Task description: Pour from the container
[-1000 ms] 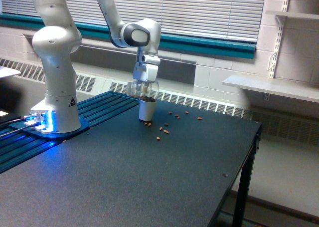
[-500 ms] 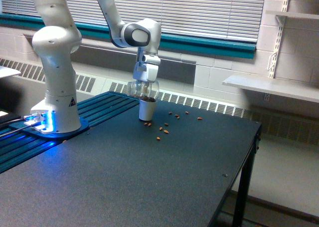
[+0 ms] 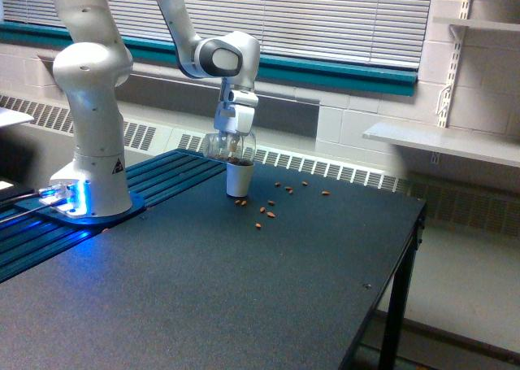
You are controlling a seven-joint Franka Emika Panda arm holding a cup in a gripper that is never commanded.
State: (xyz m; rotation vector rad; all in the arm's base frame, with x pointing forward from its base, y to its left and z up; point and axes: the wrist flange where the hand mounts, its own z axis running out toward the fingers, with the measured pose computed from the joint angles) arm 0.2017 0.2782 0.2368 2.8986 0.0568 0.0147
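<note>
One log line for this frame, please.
phase: pouring | gripper: shut on clear plastic container, tipped | target: white paper cup, upright | spill: brown pieces on black table

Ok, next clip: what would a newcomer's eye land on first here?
Probably the white robot arm at the exterior view's left, its claw holding a small clear plastic container tipped just above a small white paper cup on the dark table. Next, the small brown pieces scattered on the table to the cup's right.
</note>
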